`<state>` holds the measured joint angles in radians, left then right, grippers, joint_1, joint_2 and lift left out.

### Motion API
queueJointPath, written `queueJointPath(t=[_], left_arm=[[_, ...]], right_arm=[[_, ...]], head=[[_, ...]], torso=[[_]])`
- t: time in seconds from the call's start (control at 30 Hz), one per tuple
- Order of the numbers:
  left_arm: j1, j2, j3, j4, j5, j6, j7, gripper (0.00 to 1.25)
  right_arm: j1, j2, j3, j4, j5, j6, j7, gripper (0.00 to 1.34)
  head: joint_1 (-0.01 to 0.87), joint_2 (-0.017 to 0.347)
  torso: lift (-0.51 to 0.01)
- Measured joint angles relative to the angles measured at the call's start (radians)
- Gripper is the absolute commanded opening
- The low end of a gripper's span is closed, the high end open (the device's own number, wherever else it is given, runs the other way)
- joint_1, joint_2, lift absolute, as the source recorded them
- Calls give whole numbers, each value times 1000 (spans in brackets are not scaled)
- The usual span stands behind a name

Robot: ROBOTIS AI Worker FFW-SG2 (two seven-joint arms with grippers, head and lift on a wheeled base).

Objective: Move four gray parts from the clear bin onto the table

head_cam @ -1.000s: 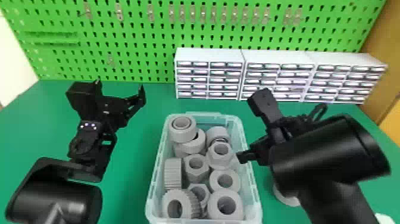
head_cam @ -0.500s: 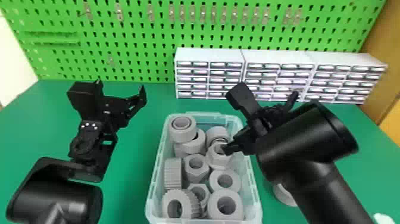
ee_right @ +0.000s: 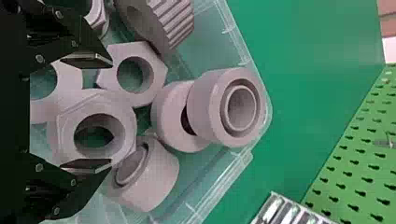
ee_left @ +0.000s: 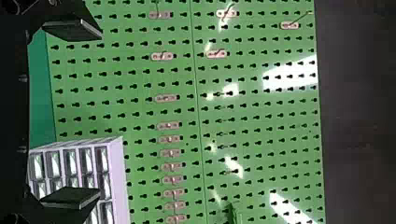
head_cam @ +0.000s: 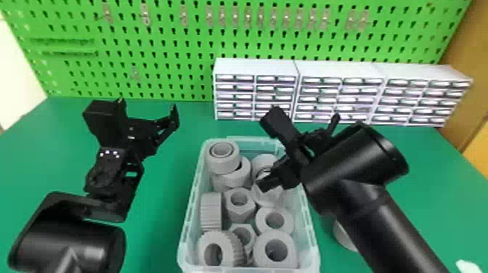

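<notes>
One gray part [head_cam: 341, 234] sits on the table [head_cam: 159, 225], lower right, probably leaving about a dozen in the clear bin [head_cam: 310, 232]; left gripper [head_cam: 148, 105] and right gripper [ee_right: 111, 113] have jaws apart.

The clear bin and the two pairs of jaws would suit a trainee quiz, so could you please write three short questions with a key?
1. True or false: the left jaws are shut on a gray part.
2. Choose one: the right jaws are over A) the drawer units, B) the clear bin, C) the pegboard.
3. Fill in: one gray piece is on the table, to the ____ of the bin.
Key: 1 false; 2 B; 3 right.
</notes>
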<state>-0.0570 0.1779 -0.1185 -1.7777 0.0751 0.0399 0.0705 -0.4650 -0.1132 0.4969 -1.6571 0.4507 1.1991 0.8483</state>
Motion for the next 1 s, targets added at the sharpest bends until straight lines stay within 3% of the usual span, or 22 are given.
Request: queueJointPath(t=[0.6, 1.0], left_arm=[[-4, 0, -3, 4, 0, 0, 0, 1140], [-6, 2, -4, 4, 1, 0, 0, 1140]], right_arm=[[-38, 13, 23, 192, -120, -137, -51, 833], [-44, 10, 44, 242, -127, -158, -60, 833]], head=[[678, 34], [678, 34]], torso=[[-50], [-50]])
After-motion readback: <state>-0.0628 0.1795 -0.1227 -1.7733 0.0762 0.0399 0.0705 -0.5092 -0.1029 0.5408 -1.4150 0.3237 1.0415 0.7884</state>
